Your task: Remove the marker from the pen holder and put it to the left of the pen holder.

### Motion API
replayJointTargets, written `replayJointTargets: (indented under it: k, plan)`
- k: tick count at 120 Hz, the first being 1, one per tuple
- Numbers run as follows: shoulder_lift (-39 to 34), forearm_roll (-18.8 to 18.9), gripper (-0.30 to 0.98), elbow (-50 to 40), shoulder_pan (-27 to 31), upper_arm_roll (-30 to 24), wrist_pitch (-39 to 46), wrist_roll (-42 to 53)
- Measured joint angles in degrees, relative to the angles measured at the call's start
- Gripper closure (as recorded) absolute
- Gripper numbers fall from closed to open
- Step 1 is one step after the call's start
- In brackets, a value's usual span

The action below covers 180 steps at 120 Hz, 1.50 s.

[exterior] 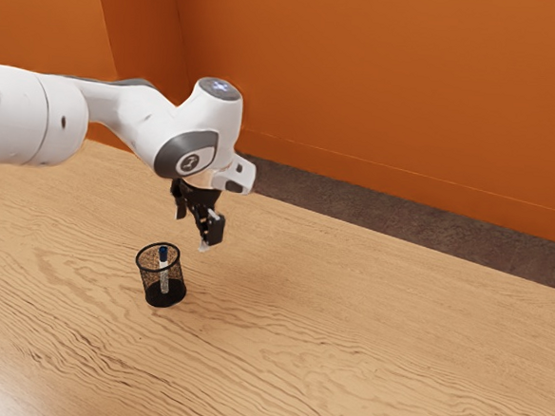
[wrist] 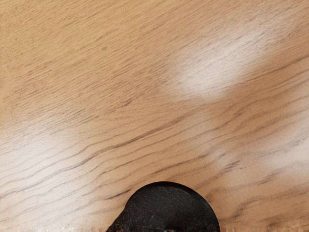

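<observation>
Exterior view: fingers (exterior: 213, 228) spread apart, raised above the bench (exterior: 345, 336) near the pen holder (exterior: 165, 302); marker (exterior: 164, 274) inside the pen holder, roughly upright, blue end uppermost; wrist view: wood grain, with a dark rounded form (wrist: 169, 208) of uncertain identity.

The table (exterior: 363, 347) is grained wood with a soft gloss. The holder (exterior: 151, 280) looks like metal mesh, the arm (exterior: 202, 127) smooth plastic, the wall (exterior: 390, 92) matt
</observation>
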Motion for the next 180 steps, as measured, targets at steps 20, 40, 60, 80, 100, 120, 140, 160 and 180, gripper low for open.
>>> replayJointTargets:
  k: [20,40,60,80,100,120,140,160,180]
  plan:
    - [-4.6,1.1,0.00,-9.1,0.5,1.0,6.0,1.6]
    - [-8.7,1.5,0.00,-14.8,0.0,1.4,9.3,2.8]
    - [-11.8,1.6,0.01,-18.8,0.1,1.7,11.0,3.7]
    - [-12.2,1.6,0.21,-19.5,-0.1,2.3,11.6,4.2]
    - [-12.0,1.6,0.42,-19.5,-0.2,2.4,12.0,4.6]
    - [-11.7,1.7,0.58,-19.5,-0.3,2.4,12.1,4.9]
    - [-11.7,1.8,0.70,-19.5,-0.3,2.5,12.2,5.0]
    - [-11.9,2.5,0.74,-19.5,-0.2,2.5,12.3,4.5]
    - [-16.8,3.0,0.76,-18.9,0.3,2.6,9.1,3.2]
